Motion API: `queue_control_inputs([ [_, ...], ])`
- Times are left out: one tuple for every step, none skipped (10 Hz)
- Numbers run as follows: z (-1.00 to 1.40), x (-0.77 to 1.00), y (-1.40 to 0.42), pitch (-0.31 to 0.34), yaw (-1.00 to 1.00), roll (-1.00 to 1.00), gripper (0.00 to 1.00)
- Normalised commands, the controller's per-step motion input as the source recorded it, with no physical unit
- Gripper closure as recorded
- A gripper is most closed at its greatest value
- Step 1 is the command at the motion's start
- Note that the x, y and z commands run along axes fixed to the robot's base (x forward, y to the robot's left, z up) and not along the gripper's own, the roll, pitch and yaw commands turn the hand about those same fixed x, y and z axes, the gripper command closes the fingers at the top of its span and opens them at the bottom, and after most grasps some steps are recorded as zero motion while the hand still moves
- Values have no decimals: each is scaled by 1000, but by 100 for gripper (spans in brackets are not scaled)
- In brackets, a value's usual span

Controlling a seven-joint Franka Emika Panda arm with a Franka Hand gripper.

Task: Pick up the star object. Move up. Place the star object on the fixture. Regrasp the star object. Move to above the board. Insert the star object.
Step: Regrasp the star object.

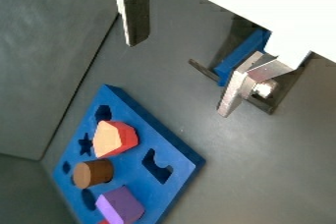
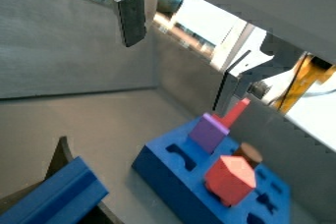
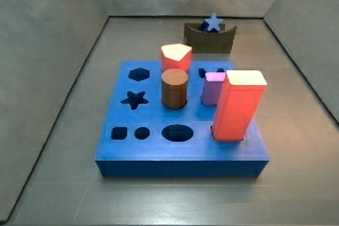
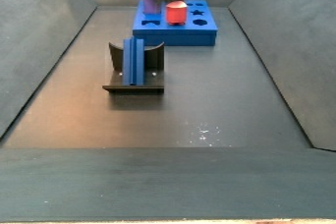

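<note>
The pincer (image 1: 187,43) is open and holds nothing, raised above the floor. The star object (image 4: 136,60) rests in the fixture (image 4: 134,88), well apart from the board (image 3: 149,149).

star object (image 3: 212,21): in the fixture (image 3: 209,40) notch, lying on its side
fixture: at 12 o'clock from the board (image 3: 146,156), apart from it
hand (image 1: 192,66): above the floor, fingers spread, holding nothing, between board and fixture
</note>
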Motion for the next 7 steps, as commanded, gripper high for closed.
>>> queue_control_inputs([
  [41, -43, -124, 44, 34, 1000, 0],
  [48, -31, -54, 46, 34, 1000, 0],
  [18, -22, -40, 44, 34, 1000, 0],
  [11, -27, -39, 41, 34, 1000, 0],
  [25, -41, -33, 35, 34, 1000, 0],
  [21, -47, -28, 32, 34, 1000, 0],
  [0, -41, -27, 23, 35, 1000, 0],
])
